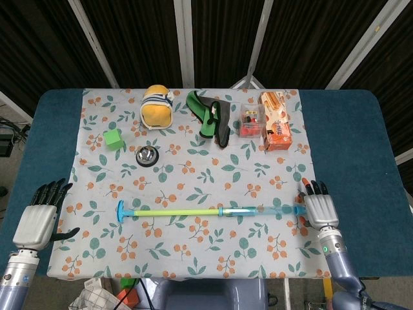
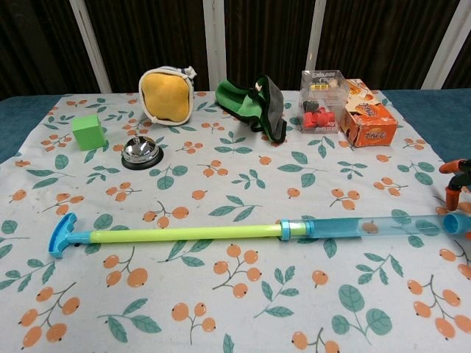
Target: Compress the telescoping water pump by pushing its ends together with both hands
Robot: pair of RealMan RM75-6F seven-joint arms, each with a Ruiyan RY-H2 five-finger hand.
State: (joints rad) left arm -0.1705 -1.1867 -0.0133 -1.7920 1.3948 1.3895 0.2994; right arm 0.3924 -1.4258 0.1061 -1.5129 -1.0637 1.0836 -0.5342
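Note:
The water pump (image 1: 206, 211) lies fully extended across the floral cloth, with its blue T-handle (image 1: 120, 210) at the left, a yellow-green rod (image 2: 184, 234) in the middle and a clear blue barrel (image 2: 368, 226) at the right. My right hand (image 1: 319, 210) sits just past the barrel's right end, fingers spread, holding nothing; only its orange-tipped fingertips (image 2: 452, 193) show in the chest view. My left hand (image 1: 39, 218) hovers far left of the handle over the blue table edge, fingers apart and empty.
Along the back of the cloth stand a green cube (image 1: 113, 139), a silver bell (image 1: 147, 155), a yellow pouch (image 1: 157, 108), a green-black cloth item (image 1: 211, 116), a clear box (image 1: 249, 120) and an orange carton (image 1: 275, 121).

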